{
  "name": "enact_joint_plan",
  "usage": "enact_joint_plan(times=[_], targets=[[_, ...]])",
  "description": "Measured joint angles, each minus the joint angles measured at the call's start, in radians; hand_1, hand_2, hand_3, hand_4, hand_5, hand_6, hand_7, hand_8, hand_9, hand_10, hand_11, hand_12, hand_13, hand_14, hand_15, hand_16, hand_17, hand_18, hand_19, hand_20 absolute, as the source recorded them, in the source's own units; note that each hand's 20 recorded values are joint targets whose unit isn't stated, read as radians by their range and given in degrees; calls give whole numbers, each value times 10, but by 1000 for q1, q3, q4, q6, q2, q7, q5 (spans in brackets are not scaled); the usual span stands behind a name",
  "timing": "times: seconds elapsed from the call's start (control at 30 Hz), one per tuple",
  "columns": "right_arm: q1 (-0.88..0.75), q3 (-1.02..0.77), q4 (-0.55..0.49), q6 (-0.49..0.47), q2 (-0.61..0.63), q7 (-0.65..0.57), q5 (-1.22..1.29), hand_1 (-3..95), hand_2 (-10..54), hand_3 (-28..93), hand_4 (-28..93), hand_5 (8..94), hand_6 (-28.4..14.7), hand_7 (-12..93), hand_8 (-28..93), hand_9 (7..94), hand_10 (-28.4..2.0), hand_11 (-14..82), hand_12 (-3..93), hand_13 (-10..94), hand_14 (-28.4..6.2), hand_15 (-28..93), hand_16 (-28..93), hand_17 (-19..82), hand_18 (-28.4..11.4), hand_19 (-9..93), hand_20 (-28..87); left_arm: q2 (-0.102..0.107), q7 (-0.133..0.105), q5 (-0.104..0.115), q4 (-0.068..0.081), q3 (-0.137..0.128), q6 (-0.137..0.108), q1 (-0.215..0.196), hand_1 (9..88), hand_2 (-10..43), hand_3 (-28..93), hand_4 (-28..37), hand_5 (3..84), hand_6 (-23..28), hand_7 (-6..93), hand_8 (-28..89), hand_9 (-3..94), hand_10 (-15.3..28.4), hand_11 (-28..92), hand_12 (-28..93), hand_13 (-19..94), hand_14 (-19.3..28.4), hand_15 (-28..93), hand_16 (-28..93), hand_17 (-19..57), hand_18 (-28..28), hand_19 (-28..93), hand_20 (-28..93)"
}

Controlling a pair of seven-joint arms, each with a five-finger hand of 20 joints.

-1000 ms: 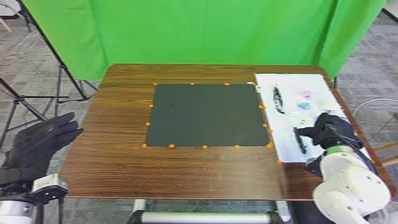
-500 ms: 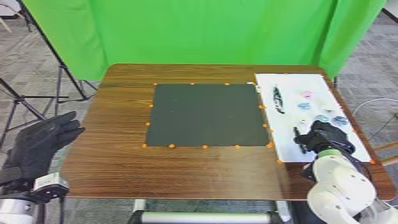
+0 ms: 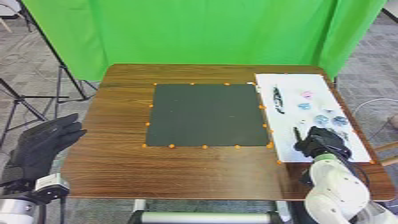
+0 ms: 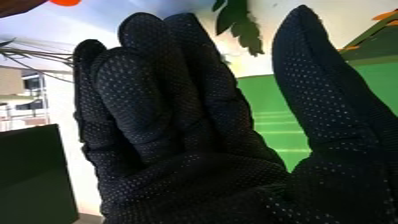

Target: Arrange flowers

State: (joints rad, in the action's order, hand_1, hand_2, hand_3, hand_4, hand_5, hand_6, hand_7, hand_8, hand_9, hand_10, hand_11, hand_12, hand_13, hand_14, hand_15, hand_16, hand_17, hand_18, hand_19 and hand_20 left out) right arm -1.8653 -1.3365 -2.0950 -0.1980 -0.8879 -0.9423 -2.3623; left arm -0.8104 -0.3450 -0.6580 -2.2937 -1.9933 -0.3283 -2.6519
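My right hand [image 3: 322,145] is over the near part of the white board [image 3: 291,152] on the right of the table in the head view. In the right wrist view the same hand [image 4: 191,175] is open, its thumb spread away from its fingers, with a green leaf [image 4: 238,22] beyond the fingertips. Small pink [image 3: 307,94] and blue flowers [image 3: 305,106] lie on the board, with bluish flowers [image 3: 339,120] closer to the hand. A dark slender piece [image 3: 278,100] lies at the board's left side. My left hand [image 3: 40,145] is open beside the table's left edge.
A dark square mat [image 3: 207,115], ringed by small orange markers, covers the middle of the brown table [image 3: 178,172]. A green curtain [image 3: 213,35] hangs behind the table, and a black tripod [image 3: 62,75] stands at the left.
My right hand has moved back toward the near edge of the board and slightly left, uncovering the bluish flowers. The left hand has hardly moved.
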Motion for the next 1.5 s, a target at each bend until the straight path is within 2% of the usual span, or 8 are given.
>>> enact_joint_plan(times=[0.23, 0.5, 0.7, 1.17, 1.27, 1.47, 1.5], targets=[[41, 49, 23, -40, 3, -5, -45, 357, -58, 751, -211, 694, -114, 279, -86, 678, -242, 436, 232, 612, -205, 755, 206, 312, -284, 918, -19, -6, 11, -3, 0, 0, 3, 7, 272, 59, 814, -148, 449, 136, 136, -85, 371, 218, 345, 84, 264, 274, 539, -112, -100, 212, 563, 109], [85, 107, 41, -112, 11, -9, -98, 392, -67, 748, -216, 722, -97, 293, -88, 709, -227, 436, 232, 641, -189, 742, 203, 318, -284, 917, -19, -16, 24, -8, 0, 0, 8, 11, 273, 59, 814, -147, 449, 136, 136, -85, 371, 217, 346, 84, 264, 274, 540, -112, -100, 212, 563, 108], [103, 115, 54, -113, 8, -12, -96, 444, -82, 737, -252, 728, -91, 290, 104, 728, -216, 433, 234, 662, -176, 730, 210, 326, -284, 917, -5, -24, 29, -9, -1, -4, 11, 10, 273, 60, 813, -145, 448, 136, 136, -85, 370, 218, 345, 84, 264, 275, 541, -112, -100, 211, 564, 108], [125, 89, 84, -122, -11, -14, -75, 520, -81, 706, -270, 766, -74, 295, 124, 774, -189, 414, 233, 701, -152, 709, 212, 333, -284, 920, 10, -32, 36, -13, -1, -7, 14, 9, 273, 60, 816, -146, 448, 136, 136, -85, 370, 218, 346, 85, 264, 275, 542, -114, -100, 212, 565, 108], [125, 88, 85, -123, -13, -13, -77, 549, -68, 704, -278, 785, -53, 315, 131, 808, -168, 390, 272, 729, -137, 697, 224, 333, -284, 922, 31, -32, 36, -13, -1, -7, 14, 9, 273, 60, 815, -146, 449, 136, 135, -85, 371, 218, 346, 85, 264, 275, 543, -113, -100, 212, 564, 108], [125, 85, 95, -110, -16, -5, -85, 553, -60, 716, -282, 791, -40, 318, 194, 825, -160, 402, 281, 746, -126, 704, 243, 330, -284, 924, 76, -32, 33, -13, -1, -7, 14, 9, 273, 61, 814, -145, 449, 137, 136, -85, 371, 218, 346, 85, 264, 275, 543, -113, -100, 212, 565, 108], [123, 83, 95, -105, -17, -2, -85, 550, -60, 726, -282, 792, -40, 312, 213, 826, -158, 400, 293, 745, -126, 708, 250, 329, -284, 914, 111, -32, 33, -13, -1, -7, 14, 8, 272, 61, 814, -145, 449, 137, 136, -85, 371, 218, 346, 85, 264, 275, 543, -113, -100, 211, 565, 108]])
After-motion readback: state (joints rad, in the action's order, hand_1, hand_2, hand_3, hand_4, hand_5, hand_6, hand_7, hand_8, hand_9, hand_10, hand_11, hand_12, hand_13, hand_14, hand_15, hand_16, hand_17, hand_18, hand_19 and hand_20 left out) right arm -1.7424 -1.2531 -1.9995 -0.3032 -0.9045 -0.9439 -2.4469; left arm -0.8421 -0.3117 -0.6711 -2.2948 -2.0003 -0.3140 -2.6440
